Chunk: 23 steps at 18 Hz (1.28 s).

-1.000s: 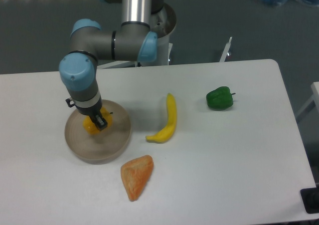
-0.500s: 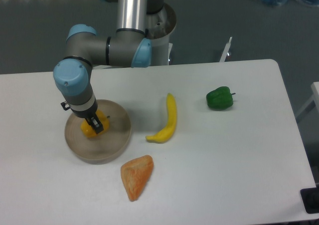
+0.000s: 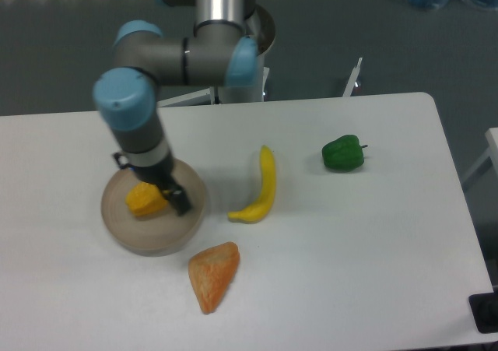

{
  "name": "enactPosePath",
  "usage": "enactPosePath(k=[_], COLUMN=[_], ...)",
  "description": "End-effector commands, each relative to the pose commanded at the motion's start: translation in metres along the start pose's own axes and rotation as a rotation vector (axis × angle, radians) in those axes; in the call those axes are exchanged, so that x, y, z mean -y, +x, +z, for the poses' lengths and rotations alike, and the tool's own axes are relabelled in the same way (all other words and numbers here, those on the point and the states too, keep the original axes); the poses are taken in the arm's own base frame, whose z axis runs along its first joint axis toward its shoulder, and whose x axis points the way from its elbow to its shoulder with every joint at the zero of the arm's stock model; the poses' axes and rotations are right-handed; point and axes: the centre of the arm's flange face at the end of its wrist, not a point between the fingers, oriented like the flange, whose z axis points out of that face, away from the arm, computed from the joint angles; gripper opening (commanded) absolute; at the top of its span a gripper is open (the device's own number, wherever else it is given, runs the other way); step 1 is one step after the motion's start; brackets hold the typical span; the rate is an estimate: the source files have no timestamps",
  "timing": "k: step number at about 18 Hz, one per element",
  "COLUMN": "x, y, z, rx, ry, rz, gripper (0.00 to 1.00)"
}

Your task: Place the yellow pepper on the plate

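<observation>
The yellow pepper (image 3: 142, 201) lies on the round beige plate (image 3: 148, 243) at the left of the table, left of the plate's middle. My gripper (image 3: 174, 198) hangs over the right part of the plate, just right of the pepper. Its dark fingers no longer enclose the pepper and it looks open and empty. The arm hides the far rim of the plate.
A long yellow banana (image 3: 263, 186) lies right of the plate. An orange wedge-shaped piece (image 3: 212, 275) lies in front of the plate. A green pepper (image 3: 343, 153) sits at the right rear. The robot's base (image 3: 249, 55) stands behind the table's far edge.
The gripper was closed around the yellow pepper over the plate. It has let go and shifted right and up, leaving the pepper lying on the plate.
</observation>
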Motion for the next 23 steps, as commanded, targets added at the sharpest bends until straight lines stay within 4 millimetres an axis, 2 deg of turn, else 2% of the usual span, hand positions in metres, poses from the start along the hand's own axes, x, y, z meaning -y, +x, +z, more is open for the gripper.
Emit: enactPosePath(k=[1,3,5,8,10,16,19,23], x=[-0.018,-0.048,-0.081,-0.128,-0.148,-0.187,-0.204,-0.209], y=[-0.035,-0.075,-0.105,-0.138,-0.152,-0.189,-0.204,-0.21], z=[-0.008,-0.014,-0.01,-0.005,0.003,0.06,0.077,0.087], rx=[0.021,0.036,0.034,0.036,0.028,-0.053,-0.095,-0.101], ry=[0.014,0.025,0.026,0.006,0.0,0.002,0.098,0.073], rz=[-0.007,-0.011,-0.026,0.001,-0.013,0.021,0.0,0.082], gripper=[1.0,1.0,1.0,1.0,1.0,1.0,1.0,1.0])
